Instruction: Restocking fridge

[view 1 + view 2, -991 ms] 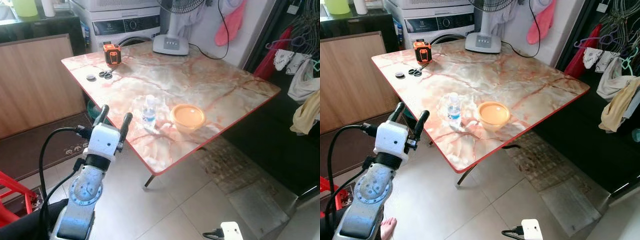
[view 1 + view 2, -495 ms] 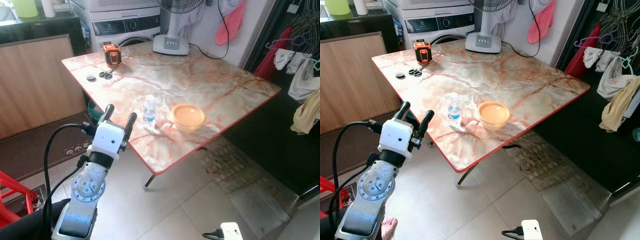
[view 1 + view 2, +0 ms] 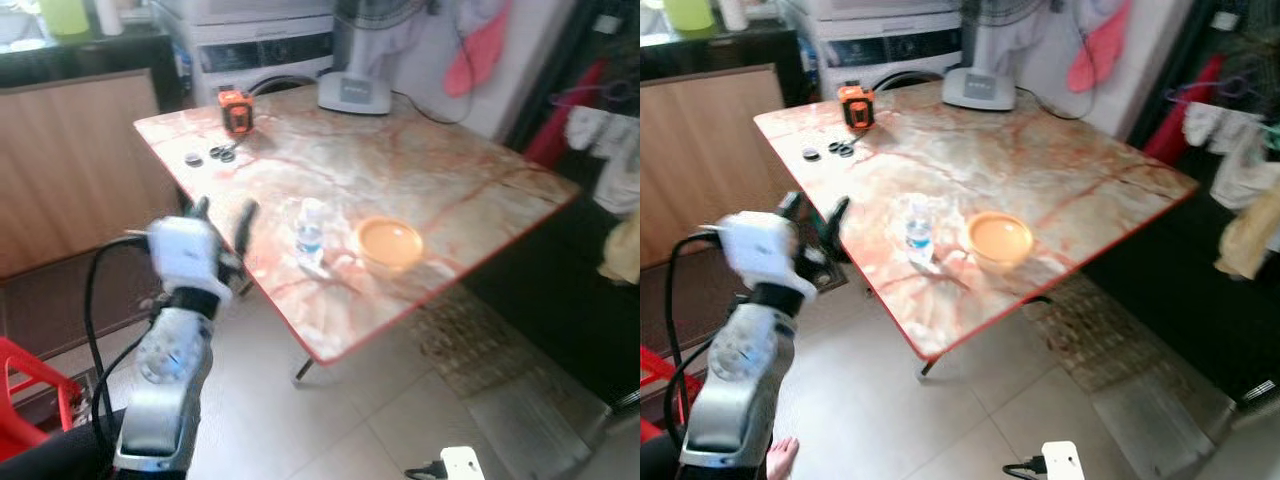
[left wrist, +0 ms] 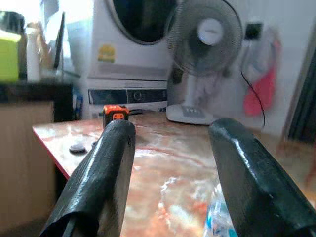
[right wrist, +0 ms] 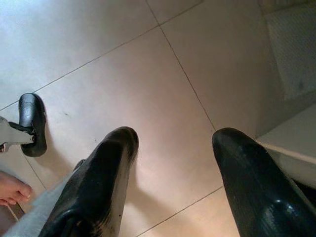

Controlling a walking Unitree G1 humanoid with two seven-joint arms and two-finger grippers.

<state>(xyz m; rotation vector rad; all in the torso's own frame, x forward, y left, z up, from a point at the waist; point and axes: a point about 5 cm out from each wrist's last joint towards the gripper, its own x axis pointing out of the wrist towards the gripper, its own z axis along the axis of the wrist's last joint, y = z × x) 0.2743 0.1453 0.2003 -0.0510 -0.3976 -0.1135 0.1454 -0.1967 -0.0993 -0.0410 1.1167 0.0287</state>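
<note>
A small clear water bottle [image 3: 310, 232] with a blue label stands upright near the front edge of the marble table [image 3: 440, 170]. An orange bowl [image 3: 390, 243] sits just to its right. My left gripper [image 3: 222, 214] is raised beside the table's left front edge, left of the bottle and apart from it, open and empty. In the left wrist view the fingers [image 4: 106, 173] point across the tabletop, and the bottle [image 4: 217, 222] shows low beside one finger. My right gripper [image 5: 175, 137] hangs open over the floor tiles.
An orange-black device [image 3: 234, 108] and small black items [image 3: 215, 155] lie at the table's far left. A fan base [image 3: 355, 92] and a washing machine [image 3: 260, 55] stand behind. A red stool [image 3: 25, 390] is at lower left, with a person's bare foot [image 3: 780, 460] nearby.
The whole picture has shifted and blurred, so the camera moved. My left gripper has risen a little to tabletop height, still open, staying left of the bottle.
</note>
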